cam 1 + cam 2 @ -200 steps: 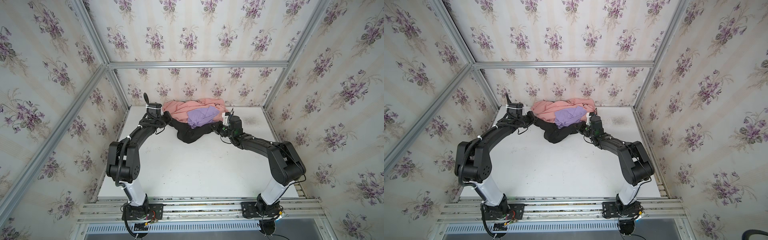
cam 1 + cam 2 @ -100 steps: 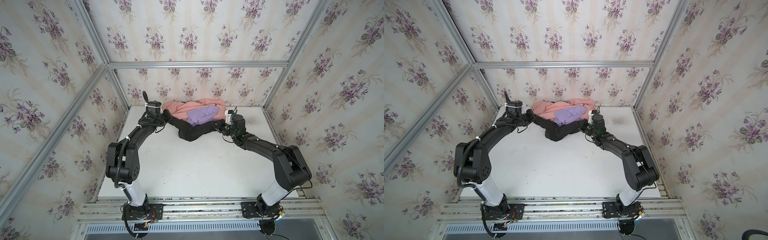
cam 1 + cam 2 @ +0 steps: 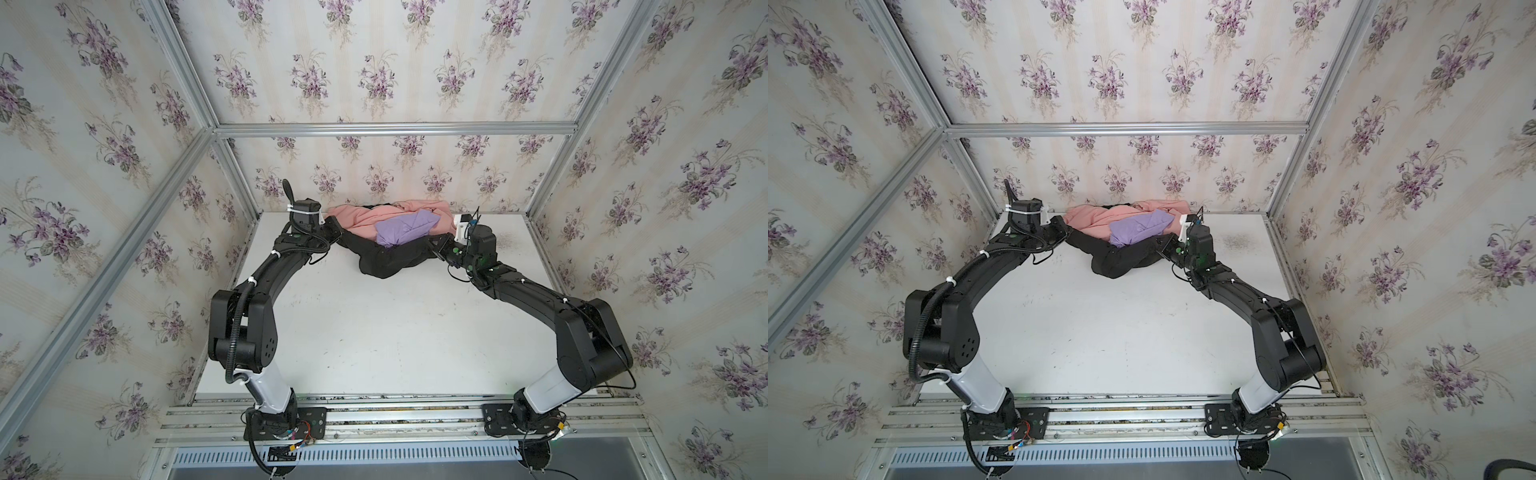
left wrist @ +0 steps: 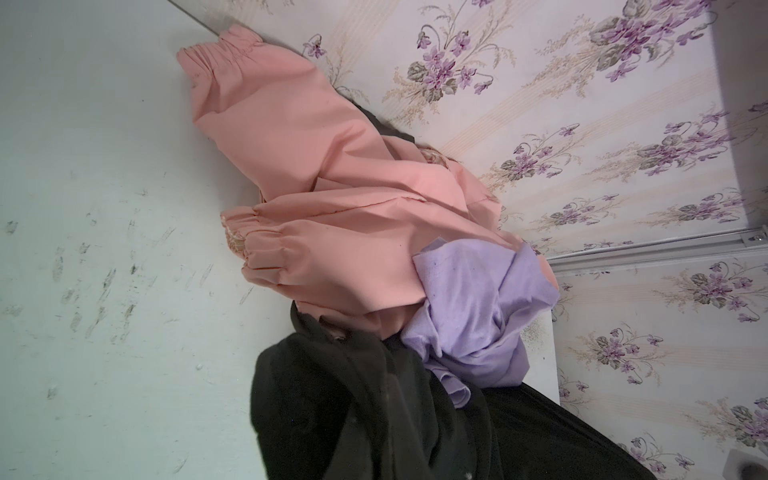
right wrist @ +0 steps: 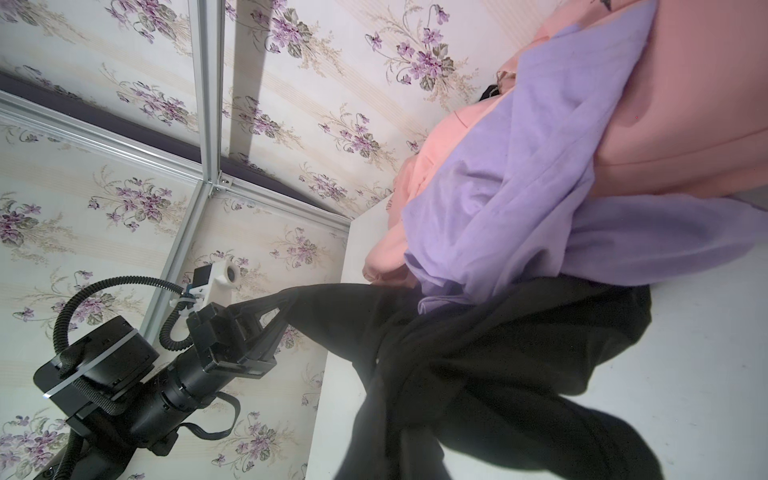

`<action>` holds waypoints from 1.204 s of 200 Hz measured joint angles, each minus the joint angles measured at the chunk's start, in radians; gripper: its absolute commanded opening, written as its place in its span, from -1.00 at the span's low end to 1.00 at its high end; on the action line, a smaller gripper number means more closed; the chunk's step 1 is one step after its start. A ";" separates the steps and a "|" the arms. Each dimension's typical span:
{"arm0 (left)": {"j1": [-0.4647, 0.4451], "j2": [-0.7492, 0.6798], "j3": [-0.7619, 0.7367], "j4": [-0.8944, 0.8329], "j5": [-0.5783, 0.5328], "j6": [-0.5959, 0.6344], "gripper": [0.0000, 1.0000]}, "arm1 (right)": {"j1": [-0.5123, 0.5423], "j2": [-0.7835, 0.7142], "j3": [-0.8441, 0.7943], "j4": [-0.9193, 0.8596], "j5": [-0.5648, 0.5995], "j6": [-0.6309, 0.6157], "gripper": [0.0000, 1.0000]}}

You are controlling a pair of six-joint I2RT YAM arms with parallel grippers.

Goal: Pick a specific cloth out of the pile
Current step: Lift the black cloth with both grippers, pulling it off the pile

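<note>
The pile lies at the table's back edge: a salmon-pink sweatshirt [image 3: 365, 218] with a lilac garment [image 3: 405, 228] on top. The black cloth [image 3: 386, 259] [image 3: 1121, 259] stretches out from under them, sagging onto the table between the two grippers. At its left end my left gripper [image 3: 338, 232] [image 3: 1065, 235] is shut on the fabric; the right wrist view also shows that left gripper [image 5: 286, 301] pinching the cloth [image 5: 478, 365]. My right gripper [image 3: 438, 245] [image 3: 1165, 247] is shut on the right end. In the left wrist view, black fabric [image 4: 353, 415] hides the jaws.
The white table [image 3: 374, 332] is bounded by papered walls behind and on both sides, with aluminium frame posts [image 3: 548, 174] at the corners. The pile rests against the back wall. Both forearms stretch along the table's sides toward the back.
Both grippers have drawn slightly apart and toward the back wall, the left going left and the right going right. The black cloth is pulled longer and tauter between them.
</note>
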 measured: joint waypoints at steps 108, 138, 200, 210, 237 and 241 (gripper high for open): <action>0.011 -0.023 0.043 -0.030 -0.021 0.010 -0.95 | -0.011 -0.023 0.113 -0.101 -0.001 -0.055 -0.95; 0.013 -0.020 0.061 -0.035 -0.021 0.016 -0.95 | -0.014 -0.019 0.148 -0.119 -0.002 -0.067 -0.94; 0.017 -0.018 0.086 -0.047 -0.021 0.019 -0.95 | -0.020 -0.018 0.214 -0.171 -0.002 -0.083 -0.94; 0.017 -0.018 0.087 -0.047 -0.021 0.019 -0.95 | -0.020 -0.018 0.222 -0.180 -0.002 -0.085 -0.94; 0.017 -0.019 0.088 -0.047 -0.021 0.019 -0.95 | -0.020 -0.017 0.252 -0.206 -0.005 -0.092 -0.94; 0.017 -0.020 0.088 -0.047 -0.021 0.019 -0.95 | -0.020 -0.017 0.255 -0.209 -0.005 -0.092 -0.93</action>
